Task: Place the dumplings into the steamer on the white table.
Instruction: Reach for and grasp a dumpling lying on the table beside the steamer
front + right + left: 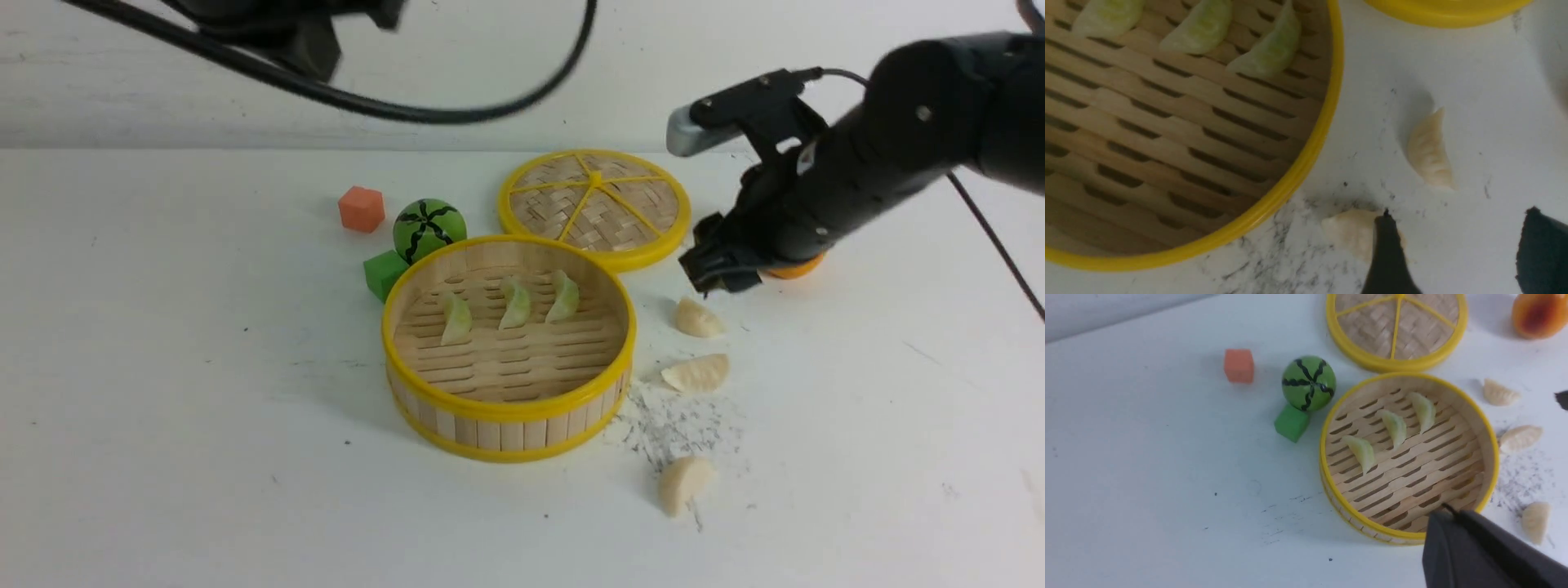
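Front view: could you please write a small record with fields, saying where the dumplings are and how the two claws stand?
Steamer: round bamboo basket with yellow rims, on the white table, uncovered
Lid: flat woven yellow-rimmed lid, on the table behind the steamer
Inside steamer: three pale green crescent dumplings, in a row
Outside steamer: three cream-white crescent dumplings, on the table to its right
Right claw: open, empty, near the two farther white dumplings
Left claw: shut, empty, raised above the table
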Controlling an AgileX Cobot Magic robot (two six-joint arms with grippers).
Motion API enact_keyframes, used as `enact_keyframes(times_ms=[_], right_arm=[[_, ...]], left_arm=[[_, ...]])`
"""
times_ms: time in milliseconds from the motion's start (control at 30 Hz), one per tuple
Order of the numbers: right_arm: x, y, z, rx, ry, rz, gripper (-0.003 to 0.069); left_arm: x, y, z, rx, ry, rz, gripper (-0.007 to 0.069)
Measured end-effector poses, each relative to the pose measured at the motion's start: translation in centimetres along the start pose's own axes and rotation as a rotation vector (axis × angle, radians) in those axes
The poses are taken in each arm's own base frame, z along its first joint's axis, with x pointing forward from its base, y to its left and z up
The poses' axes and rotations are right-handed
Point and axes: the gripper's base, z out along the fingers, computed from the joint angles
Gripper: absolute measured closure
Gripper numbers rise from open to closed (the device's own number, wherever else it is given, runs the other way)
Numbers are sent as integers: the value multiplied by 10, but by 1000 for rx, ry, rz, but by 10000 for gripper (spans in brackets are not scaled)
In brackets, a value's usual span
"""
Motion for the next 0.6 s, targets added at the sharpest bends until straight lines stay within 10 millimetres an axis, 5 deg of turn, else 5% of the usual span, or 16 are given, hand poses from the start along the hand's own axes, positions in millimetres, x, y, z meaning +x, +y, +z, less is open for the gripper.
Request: enact_keyframes(times_ms=[133, 267, 400, 433, 600], right_arm=[[-3, -18, 31, 12, 32, 32, 246], [-2, -27, 65, 16, 57, 41, 248], [3, -31, 105, 9, 73, 17, 251], [3, -31, 106, 8, 75, 16, 252], [13, -31, 125, -13, 129, 21, 388]], left_arm=[[25, 7, -42, 0, -45, -35, 637], [64, 15, -63, -36, -28, -48, 637], [130, 27, -49, -150, 98, 2, 637], [130, 27, -51, -150, 92, -1, 637], [187, 35, -25, -241, 233, -19, 637]])
